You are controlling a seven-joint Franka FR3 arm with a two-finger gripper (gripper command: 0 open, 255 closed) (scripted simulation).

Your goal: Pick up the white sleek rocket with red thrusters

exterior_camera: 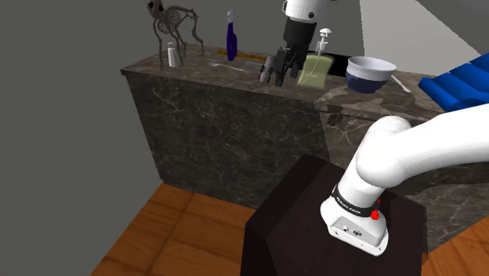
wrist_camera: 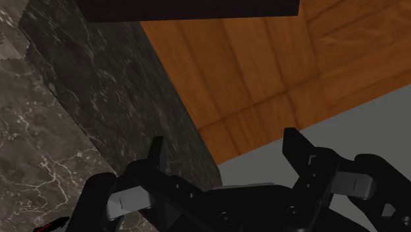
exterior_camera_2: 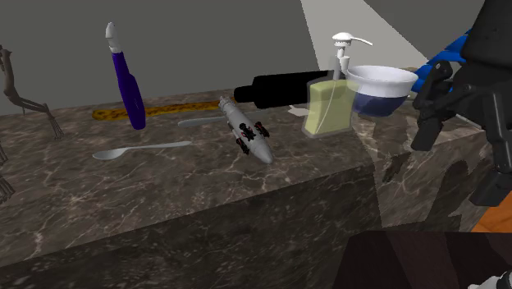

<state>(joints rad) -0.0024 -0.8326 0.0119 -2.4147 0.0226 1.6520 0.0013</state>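
tool (wrist_camera: 226,157) released: fingers (wrist_camera: 157,155) stand wide apart, nothing between them, touching nothing. Wrist view past the fingers: dark marble edge of the desk (wrist_camera: 85,92), then wood floor (wrist_camera: 263,59). Rocket (exterior_camera_2: 246,130) has a light grey body with small red-and-black thrusters and lies flat on the desk, just beside the soap dispenser (exterior_camera_2: 328,103), on the second exterior view's left of it. Tool sits on the dispenser's opposite side there, apart from it. Spoon (exterior_camera_2: 139,149) lies past the rocket from the dispenser; bowl (exterior_camera_2: 379,86) is just beside the dispenser. Shoulder view puts the tool right next to the dispenser, just right of the rocket; can't tell the gap
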